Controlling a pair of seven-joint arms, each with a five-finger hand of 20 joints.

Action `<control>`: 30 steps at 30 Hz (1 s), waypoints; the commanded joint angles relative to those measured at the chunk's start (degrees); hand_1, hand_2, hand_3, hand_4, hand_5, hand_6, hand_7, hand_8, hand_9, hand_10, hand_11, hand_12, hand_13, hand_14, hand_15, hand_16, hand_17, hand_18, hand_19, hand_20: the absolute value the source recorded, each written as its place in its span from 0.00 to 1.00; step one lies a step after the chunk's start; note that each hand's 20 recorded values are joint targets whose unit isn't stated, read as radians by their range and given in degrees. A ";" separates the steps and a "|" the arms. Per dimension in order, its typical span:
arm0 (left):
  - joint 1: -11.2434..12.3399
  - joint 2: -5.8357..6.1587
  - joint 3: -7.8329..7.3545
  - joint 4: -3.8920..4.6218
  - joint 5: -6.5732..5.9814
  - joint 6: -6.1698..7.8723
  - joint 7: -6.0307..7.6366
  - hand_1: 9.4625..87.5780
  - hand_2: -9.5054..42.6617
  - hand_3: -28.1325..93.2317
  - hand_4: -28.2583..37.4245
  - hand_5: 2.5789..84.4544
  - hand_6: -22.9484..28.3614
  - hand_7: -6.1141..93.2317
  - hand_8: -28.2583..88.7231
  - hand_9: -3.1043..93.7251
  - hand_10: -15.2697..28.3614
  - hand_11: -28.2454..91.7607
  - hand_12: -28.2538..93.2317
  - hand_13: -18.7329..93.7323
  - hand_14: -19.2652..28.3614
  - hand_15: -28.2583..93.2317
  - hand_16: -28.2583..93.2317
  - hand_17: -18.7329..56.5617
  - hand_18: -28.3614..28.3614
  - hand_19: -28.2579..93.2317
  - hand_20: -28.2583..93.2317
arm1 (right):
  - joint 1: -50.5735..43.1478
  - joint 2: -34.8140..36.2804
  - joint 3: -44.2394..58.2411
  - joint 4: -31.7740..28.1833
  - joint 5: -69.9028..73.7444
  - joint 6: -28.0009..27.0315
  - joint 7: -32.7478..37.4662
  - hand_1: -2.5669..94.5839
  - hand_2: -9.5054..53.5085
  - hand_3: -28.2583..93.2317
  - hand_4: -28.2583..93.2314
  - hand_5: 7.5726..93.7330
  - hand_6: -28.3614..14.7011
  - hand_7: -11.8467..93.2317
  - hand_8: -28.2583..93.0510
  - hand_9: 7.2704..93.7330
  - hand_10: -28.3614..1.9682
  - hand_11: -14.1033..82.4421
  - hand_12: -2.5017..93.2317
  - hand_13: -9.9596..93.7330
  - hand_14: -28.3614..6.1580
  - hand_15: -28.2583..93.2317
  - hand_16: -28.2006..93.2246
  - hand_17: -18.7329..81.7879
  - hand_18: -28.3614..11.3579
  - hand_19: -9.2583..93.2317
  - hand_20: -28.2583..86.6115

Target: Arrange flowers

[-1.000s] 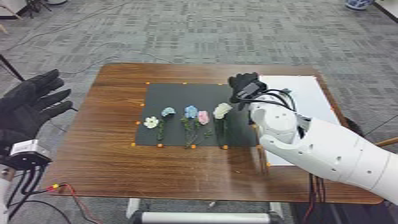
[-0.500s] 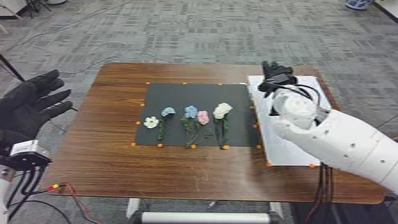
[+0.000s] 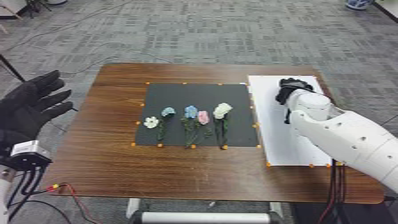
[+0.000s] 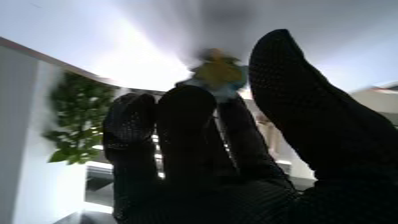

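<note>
My right hand [image 3: 291,87] is over the upper part of the white board [image 3: 275,142]. In the right wrist view, the same hand [image 4: 191,145] has its fingers extended and its thumb apart; a blurred yellow and light-blue thing [image 4: 220,74] is near the fingertips, and whether they touch it is unclear. At the left edge, my left hand [image 3: 25,107] stays open. On the black mat [image 3: 191,91] lie a white flower [image 3: 151,122], a light-blue one [image 3: 168,111], a blue one [image 3: 191,111], a pink one [image 3: 202,117] and a larger white one [image 3: 222,108], their green stems pointing toward me.
Orange dots mark the edges of the mat and board on the brown table [image 3: 98,150]. Red and black cables [image 3: 67,189] run by its left front corner. Green leaves [image 4: 75,117] hang beyond my right hand in the right wrist view.
My right hand has moved from the mat's right edge over to the white board, then down. The left hand and the flowers on the mat look unmoved.
</note>
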 commanded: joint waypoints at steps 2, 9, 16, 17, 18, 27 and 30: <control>0.45 -0.52 -0.28 -0.38 0.12 -0.36 -0.09 0.19 0.08 0.80 0.00 0.29 0.51 0.30 0.15 0.24 0.61 0.45 0.33 0.28 0.72 0.59 0.16 0.14 0.87 0.57 0.29 | -0.71 1.42 -2.87 -0.35 0.48 12.84 -3.35 0.50 0.00 0.91 0.00 0.53 0.67 0.43 0.13 0.68 0.68 0.34 0.27 0.76 0.68 0.92 0.49 0.58 0.21 1.00 0.67; -0.01 -0.26 -0.32 -0.13 -0.02 -0.37 -0.36 0.19 0.08 0.81 0.00 0.29 0.51 0.30 0.15 0.24 0.61 0.45 0.33 0.28 0.71 0.58 0.16 0.15 0.87 0.57 0.29 | -6.15 6.30 -0.06 -12.91 4.34 15.75 -12.55 0.56 0.00 0.88 0.00 0.74 0.73 0.55 0.21 0.92 0.81 0.35 0.50 0.81 0.70 0.91 0.50 0.61 0.21 1.00 0.71; -0.29 -0.28 0.03 -0.13 0.08 -0.80 -0.29 0.19 0.08 0.81 0.00 0.29 0.51 0.30 0.15 0.24 0.61 0.45 0.33 0.28 0.71 0.58 0.16 0.14 0.87 0.57 0.29 | -12.17 6.66 4.87 -21.23 -3.65 7.39 -17.26 0.55 0.00 0.89 0.00 0.76 0.72 0.55 0.21 0.92 0.80 0.34 0.51 0.81 0.70 0.92 0.50 0.62 0.20 1.00 0.72; -0.17 -0.37 -0.03 -0.22 0.04 -0.77 -0.25 0.19 0.08 0.81 0.00 0.29 0.51 0.30 0.15 0.24 0.61 0.45 0.33 0.28 0.71 0.58 0.16 0.14 0.87 0.57 0.29 | -11.77 6.93 4.09 -21.56 -3.90 6.95 -17.74 0.55 0.00 0.89 0.00 0.76 0.72 0.55 0.21 0.92 0.80 0.34 0.51 0.81 0.70 0.92 0.50 0.62 0.20 1.00 0.72; -0.02 -0.43 -0.14 -0.24 -0.07 -0.89 -0.32 0.19 0.08 0.80 0.00 0.29 0.51 0.30 0.15 0.24 0.61 0.45 0.33 0.28 0.71 0.58 0.16 0.14 0.87 0.57 0.29 | -12.05 6.96 4.13 -21.97 -3.05 6.94 -18.04 0.55 0.00 0.89 0.00 0.76 0.72 0.55 0.20 0.92 0.80 0.34 0.51 0.81 0.70 0.92 0.50 0.62 0.20 1.00 0.72; -0.02 -0.41 -0.22 -0.26 -0.01 -0.75 -0.21 0.19 0.08 0.80 0.00 0.29 0.51 0.29 0.15 0.24 0.61 0.44 0.33 0.28 0.71 0.58 0.16 0.14 0.88 0.57 0.29 | -14.91 7.15 5.22 -24.34 -6.42 8.00 -17.61 0.55 0.00 0.90 0.00 0.76 0.72 0.54 0.20 0.93 0.80 0.32 0.50 0.81 0.69 0.92 0.51 0.61 0.20 1.00 0.73; -0.05 -0.38 -0.18 -0.16 -0.06 -0.56 -0.20 0.19 0.09 0.80 0.00 0.29 0.50 0.29 0.15 0.24 0.61 0.44 0.33 0.28 0.71 0.58 0.16 0.14 0.88 0.57 0.29 | -16.43 7.28 6.53 -25.52 -6.50 8.48 -18.08 0.55 0.00 0.90 0.00 0.76 0.73 0.54 0.20 0.93 0.80 0.31 0.49 0.81 0.69 0.92 0.51 0.61 0.19 1.00 0.73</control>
